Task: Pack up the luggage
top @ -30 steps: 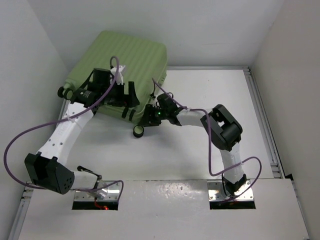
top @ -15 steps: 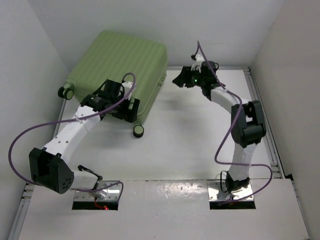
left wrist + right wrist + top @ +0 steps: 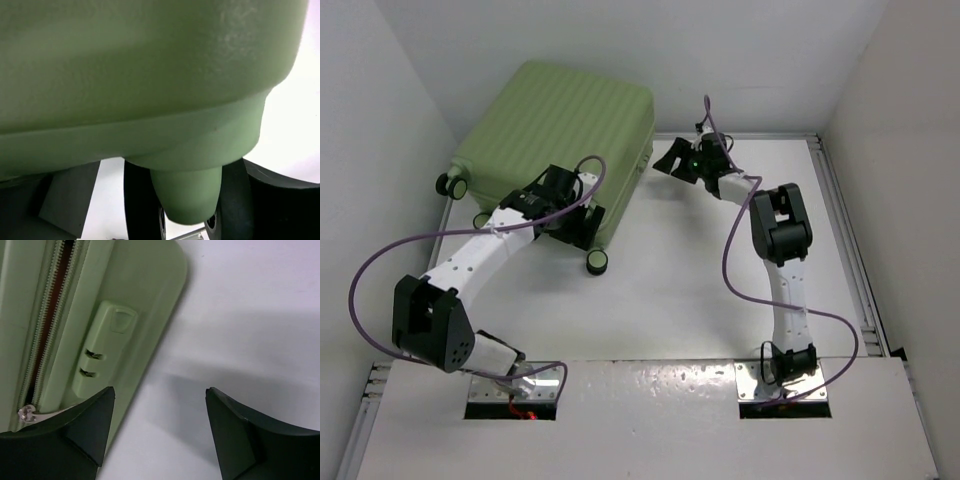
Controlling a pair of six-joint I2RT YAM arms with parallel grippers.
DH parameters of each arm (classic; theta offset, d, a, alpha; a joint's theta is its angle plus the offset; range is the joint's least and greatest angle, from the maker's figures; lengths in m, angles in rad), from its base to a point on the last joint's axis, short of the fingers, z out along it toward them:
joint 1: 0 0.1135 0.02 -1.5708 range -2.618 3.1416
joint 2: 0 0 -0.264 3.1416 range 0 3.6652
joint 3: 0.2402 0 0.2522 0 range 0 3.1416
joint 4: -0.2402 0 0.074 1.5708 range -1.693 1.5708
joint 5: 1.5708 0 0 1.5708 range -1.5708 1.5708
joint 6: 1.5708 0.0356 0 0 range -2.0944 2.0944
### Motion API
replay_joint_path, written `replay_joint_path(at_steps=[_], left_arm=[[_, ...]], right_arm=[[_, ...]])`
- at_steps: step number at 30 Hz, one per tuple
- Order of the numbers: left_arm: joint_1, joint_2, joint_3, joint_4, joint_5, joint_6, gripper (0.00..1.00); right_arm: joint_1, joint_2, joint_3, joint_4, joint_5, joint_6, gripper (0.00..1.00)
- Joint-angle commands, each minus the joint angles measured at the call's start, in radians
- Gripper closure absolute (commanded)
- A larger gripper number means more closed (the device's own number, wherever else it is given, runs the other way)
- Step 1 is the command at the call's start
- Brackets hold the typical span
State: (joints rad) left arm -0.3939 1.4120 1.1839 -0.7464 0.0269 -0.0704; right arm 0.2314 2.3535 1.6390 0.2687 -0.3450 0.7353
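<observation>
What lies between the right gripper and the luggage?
Nothing: only bare white table separates the right gripper from the luggage, as the top view shows.

The luggage (image 3: 560,120) has a hard light-green plastic shell, ribbed on its broad face, smooth and faintly satin at the rounded edges. Its zipper (image 3: 50,315), at the left of the right wrist view, has pale metallic-looking teeth. The table (image 3: 720,290) is smooth matt white. The right gripper (image 3: 159,400) has matt black plastic fingers (image 3: 235,440).
</observation>
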Motion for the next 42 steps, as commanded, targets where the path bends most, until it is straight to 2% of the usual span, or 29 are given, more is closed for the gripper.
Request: replay_joint_path(at_steps=[1, 3, 5, 7, 9, 10, 12, 15, 16, 17, 19, 21, 23, 24, 25, 26, 28, 29, 30, 31, 32, 33, 34, 35, 36, 37, 38, 41, 42], left_arm=[[-0.008, -0.001, -0.004, 0.024, -0.008, 0.03, 0.11], [-0.008, -0.001, -0.013, 0.033, 0.002, 0.03, 0.11], [-0.008, 0.008, -0.023, 0.033, 0.001, 0.041, 0.16], [0.001, 0.021, -0.032, 0.033, 0.001, 0.053, 0.23], [0.001, 0.03, -0.043, 0.006, -0.015, 0.067, 0.27], [0.013, 0.03, -0.043, -0.011, 0.02, 0.113, 0.27], [0.058, -0.04, -0.058, -0.053, 0.178, 0.258, 0.2], [0.082, -0.206, -0.058, -0.058, 0.277, 0.442, 0.13], [0.098, -0.331, -0.058, -0.042, 0.341, 0.474, 0.04], [0.098, -0.391, -0.058, -0.016, 0.364, 0.487, 0.01], [0.098, -0.526, -0.058, 0.093, 0.412, 0.479, 0.01], [0.098, -0.561, -0.035, 0.162, 0.394, 0.431, 0.01], [0.098, -0.561, 0.026, 0.26, 0.21, 0.26, 0.01], [0.107, -0.511, 0.054, 0.284, 0.13, 0.2, 0.01], [0.125, -0.472, 0.13, 0.3, -0.013, 0.131, 0.01], [0.142, -0.422, 0.184, 0.289, -0.06, 0.117, 0.01], [0.19, -0.229, 0.303, 0.253, -0.146, 0.116, 0.07], [0.258, -0.156, 0.442, 0.239, -0.201, 0.091, 0.14], [0.301, -0.084, 0.517, 0.225, -0.202, 0.09, 0.19], [0.343, 0.067, 0.595, 0.208, -0.191, 0.09, 0.23], [0.433, 0.15, 0.767, 0.17, -0.191, 0.072, 0.3], [0.475, 0.241, 0.877, 0.136, -0.138, 0.072, 0.35], [0.554, 0.437, 1.13, 0.06, -0.127, 0.031, 0.4], [0.555, 0.439, 1.26, 0.03, -0.111, 0.012, 0.44], [0.634, 0.622, 1.374, 0.013, -0.044, 0.001, 0.49], [0.664, 0.692, 1.455, 0.013, -0.044, -0.011, 0.51], [0.684, 0.732, 1.456, 0.101, -0.035, -0.011, 0.52], [0.743, 0.731, 1.247, 0.333, -0.035, 0.001, 0.52], [0.757, 0.749, 1.243, 0.399, -0.054, 0.001, 0.52]], right_arm=[[0.0, -0.003, 0.058, 0.127, -0.051, 0.136, 0.26], [-0.004, -0.006, 0.053, 0.151, -0.149, 0.199, 0.26], [0.0, -0.017, 0.035, 0.194, -0.192, 0.196, 0.26], [-0.001, -0.043, -0.001, 0.227, -0.198, 0.199, 0.26], [-0.017, -0.065, -0.011, 0.237, -0.215, 0.177, 0.27], [-0.021, -0.066, -0.014, 0.245, -0.236, 0.168, 0.27], [-0.046, -0.091, -0.018, 0.253, -0.267, 0.126, 0.27], [-0.075, -0.123, -0.034, 0.253, -0.325, 0.101, 0.27], [-0.093, -0.137, -0.038, 0.251, -0.328, 0.096, 0.28], [-0.101, -0.151, -0.048, 0.247, -0.336, 0.089, 0.28], [-0.121, -0.175, -0.079, 0.239, -0.351, 0.079, 0.28], [-0.13, -0.198, -0.111, 0.241, -0.358, 0.072, 0.28], [-0.136, -0.227, -0.136, 0.23, -0.359, 0.067, 0.28], [-0.144, -0.232, -0.158, 0.224, -0.364, 0.064, 0.28], [-0.141, -0.241, -0.16, 0.216, -0.364, 0.044, 0.29], [-0.141, -0.249, -0.162, 0.19, -0.361, 0.036, 0.3], [-0.139, -0.252, -0.156, 0.167, -0.336, 0.023, 0.31], [-0.139, -0.253, -0.153, 0.129, -0.324, 0.013, 0.31], [-0.138, -0.255, -0.147, 0.115, -0.316, 0.007, 0.32], [-0.138, -0.26, -0.139, 0.104, -0.299, 0.0, 0.32], [-0.141, -0.266, -0.134, 0.069, -0.292, -0.025, 0.32], [-0.141, -0.275, -0.137, 0.061, -0.285, -0.025, 0.34], [-0.139, -0.276, -0.143, 0.047, -0.287, -0.031, 0.34], [-0.141, -0.286, -0.149, 0.047, -0.288, -0.037, 0.34], [-0.142, -0.289, -0.151, 0.046, -0.293, -0.037, 0.34], [-0.147, -0.298, -0.172, 0.041, -0.29, -0.04, 0.34], [-0.144, -0.307, -0.18, 0.043, -0.292, -0.046, 0.34], [-0.144, -0.318, -0.206, 0.038, -0.301, -0.059, 0.34], [-0.144, -0.324, -0.215, 0.038, -0.304, -0.06, 0.34]])
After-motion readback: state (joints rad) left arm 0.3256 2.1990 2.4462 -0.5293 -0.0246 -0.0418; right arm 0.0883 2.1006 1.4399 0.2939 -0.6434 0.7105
